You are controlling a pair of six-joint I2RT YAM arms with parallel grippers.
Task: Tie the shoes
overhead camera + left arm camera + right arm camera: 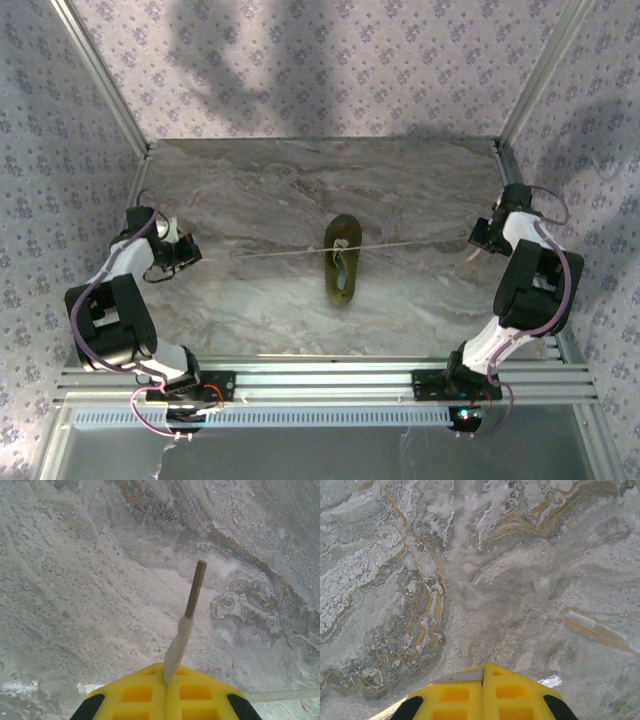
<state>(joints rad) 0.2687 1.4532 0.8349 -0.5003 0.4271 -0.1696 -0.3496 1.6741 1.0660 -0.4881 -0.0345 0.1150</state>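
Observation:
The olive-green shoe (341,260) lies in the middle of the marble table, toe toward the back. Its whitish laces (270,253) are drawn out in a nearly straight line to both sides. My left gripper (188,257) is far left of the shoe and shut on one lace end; in the left wrist view the flat white lace (178,642) and its brown tip (195,589) stick out past the gripper (165,668). My right gripper (480,241) is far right of the shoe. It (483,666) is shut with the other lace (465,673) pinched between its yellow fingers.
The marble tabletop (250,190) is walled by patterned panels at the back and sides. An aluminium rail (330,380) runs along the near edge where both arm bases are bolted. A stretch of lace (282,695) crosses the lower right of the left wrist view.

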